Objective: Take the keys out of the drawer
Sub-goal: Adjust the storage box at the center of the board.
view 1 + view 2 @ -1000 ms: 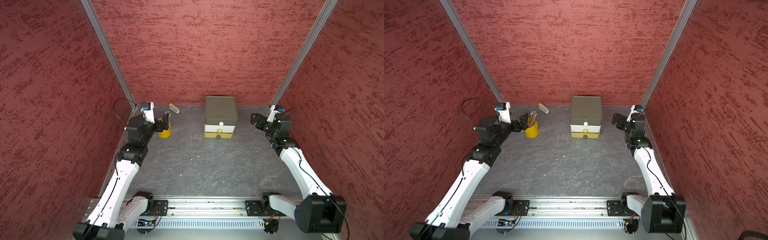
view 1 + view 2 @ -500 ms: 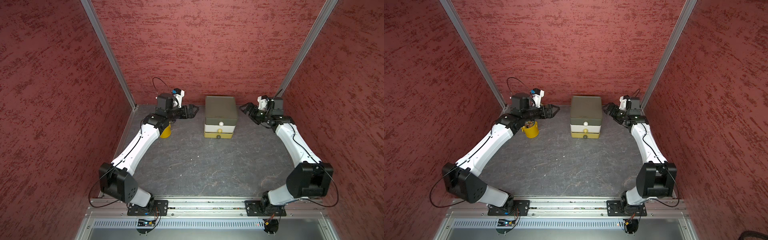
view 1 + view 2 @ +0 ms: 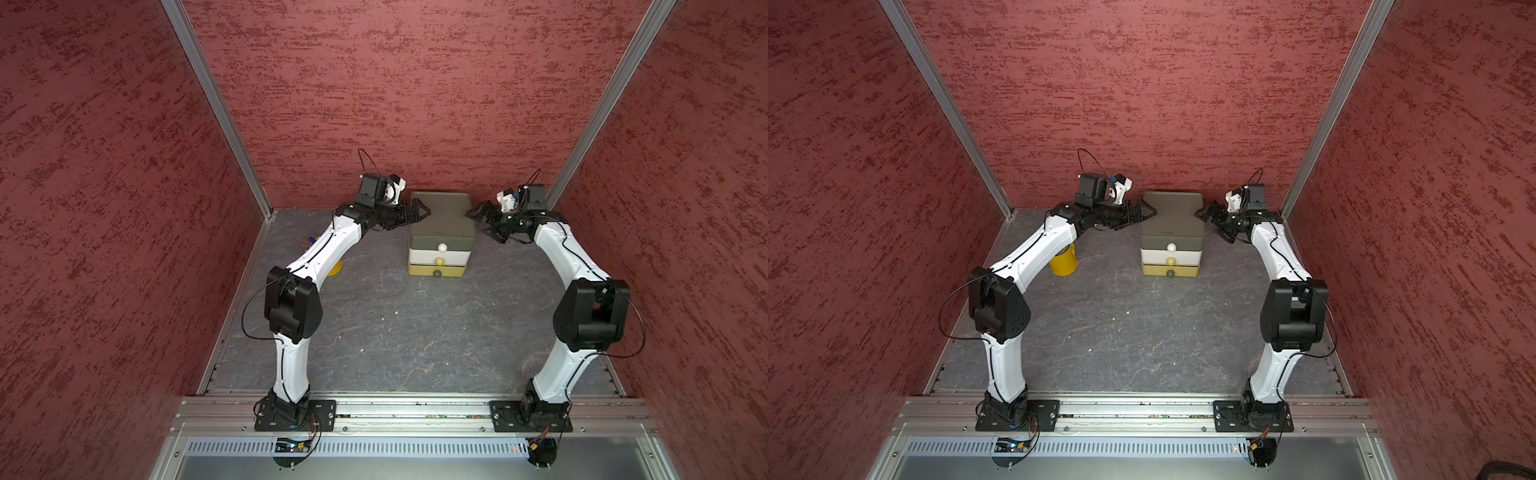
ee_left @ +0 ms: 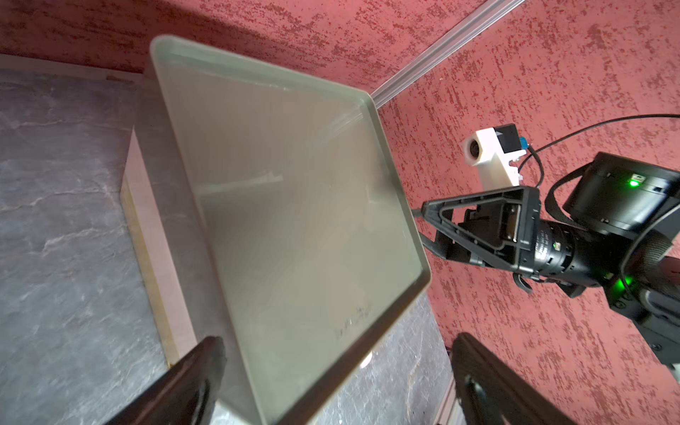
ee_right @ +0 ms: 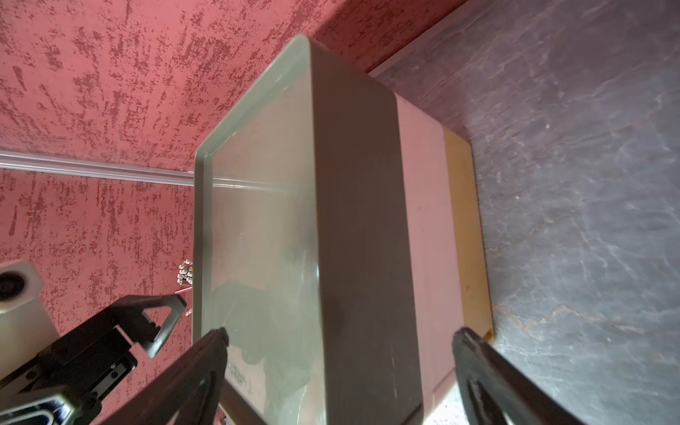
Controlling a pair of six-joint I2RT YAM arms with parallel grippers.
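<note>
Grey slate worktop (image 3: 395,332), red walls all round. Knobs (image 3: 439,261) on the three-drawer chest (image 3: 441,220) faced the near side, all drawers shut, so the keys weren't visible, presumably inside. Left claw (image 3: 422,210) and right claw (image 3: 473,214) gaped wide and empty, flanking its top, above and behind those knobs, about equally close.

- drawer unit (image 3: 441,226) sits at rear centre of table (image 3: 395,332), close to back wall; three drawers stacked, knobs facing front
- left gripper (image 3: 420,211) just beside unit's left top edge
- right gripper (image 3: 478,215) just beside unit's right top edge, facing the left one across the unit
- cup of pencils (image 3: 1064,262) on table left of unit, well apart, partly behind left arm
- both arm bases on rail (image 3: 415,409) along table's front edge
</note>
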